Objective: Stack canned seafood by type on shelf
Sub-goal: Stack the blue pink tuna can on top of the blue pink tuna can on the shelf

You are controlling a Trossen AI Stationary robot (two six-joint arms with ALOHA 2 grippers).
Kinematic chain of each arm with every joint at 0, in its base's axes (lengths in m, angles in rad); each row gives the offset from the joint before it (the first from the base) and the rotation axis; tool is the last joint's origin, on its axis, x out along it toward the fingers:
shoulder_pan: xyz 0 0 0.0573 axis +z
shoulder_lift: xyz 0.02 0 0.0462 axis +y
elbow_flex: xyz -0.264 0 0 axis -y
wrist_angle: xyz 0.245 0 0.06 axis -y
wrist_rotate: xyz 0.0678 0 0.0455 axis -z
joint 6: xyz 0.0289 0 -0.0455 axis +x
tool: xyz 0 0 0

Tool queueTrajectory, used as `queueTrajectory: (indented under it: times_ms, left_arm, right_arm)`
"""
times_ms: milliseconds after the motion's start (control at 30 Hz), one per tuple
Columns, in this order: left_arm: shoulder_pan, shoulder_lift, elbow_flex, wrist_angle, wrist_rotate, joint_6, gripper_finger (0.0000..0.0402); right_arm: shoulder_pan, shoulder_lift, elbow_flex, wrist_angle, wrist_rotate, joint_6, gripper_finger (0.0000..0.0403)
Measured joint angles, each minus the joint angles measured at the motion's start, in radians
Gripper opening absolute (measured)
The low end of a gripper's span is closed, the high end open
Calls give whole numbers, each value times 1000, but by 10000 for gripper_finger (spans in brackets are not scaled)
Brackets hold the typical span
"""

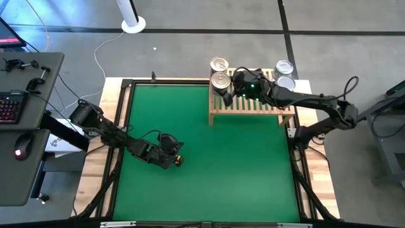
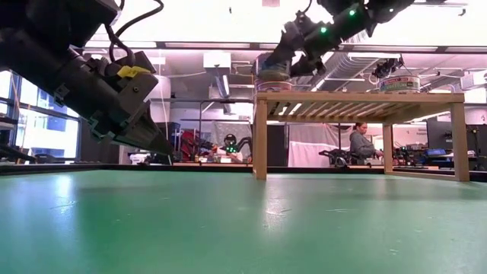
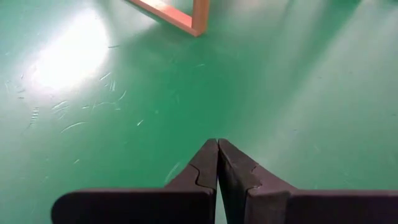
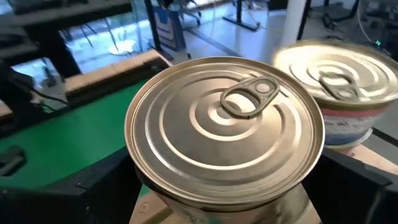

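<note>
The light-wood slatted shelf [image 1: 253, 104] stands at the far right of the green mat [image 1: 209, 177]. Tins with pull-tab lids sit on it: two at its left [image 1: 219, 64] end, two at its right end [image 1: 284, 67] [image 1: 286, 82]. My right gripper [image 1: 229, 85] reaches in from the right and is around a gold-toned tin [image 4: 224, 124] over the shelf's left end. The far-left tin [image 4: 339, 93] stands just beyond it. My left gripper [image 3: 217, 146] is shut on nothing, low over the mat at the near left [image 1: 176, 159]. My right gripper has the gold-toned tin between its two fingers [image 4: 93, 183], one on each side of the round side wall [image 4: 146, 186]. The fingers come nearly level from the table's right, slanting slightly down. The tin is upright, lid up, above another tin [image 2: 274, 86]; whether it rests on that tin I cannot tell.
A grey desk with a keyboard and mouse [image 1: 19, 107] stands off the table's left. A white round stand base [image 1: 133, 25] is on the floor beyond the far edge. A person [image 2: 361, 144] shows in the room behind the shelf. The mat in front of the shelf is bare.
</note>
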Motion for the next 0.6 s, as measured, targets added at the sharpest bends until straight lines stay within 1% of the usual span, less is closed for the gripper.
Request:
queueTrajectory:
  times_ms: [300,600]
  left_arm:
    - [0,0,0,1,0,0,0]
    - [-6,0,0,0,0,0,0]
  right_arm:
    - [-11,51,32,-32,29,-3,374]
    - [-13,51,32,-56,35,0,374]
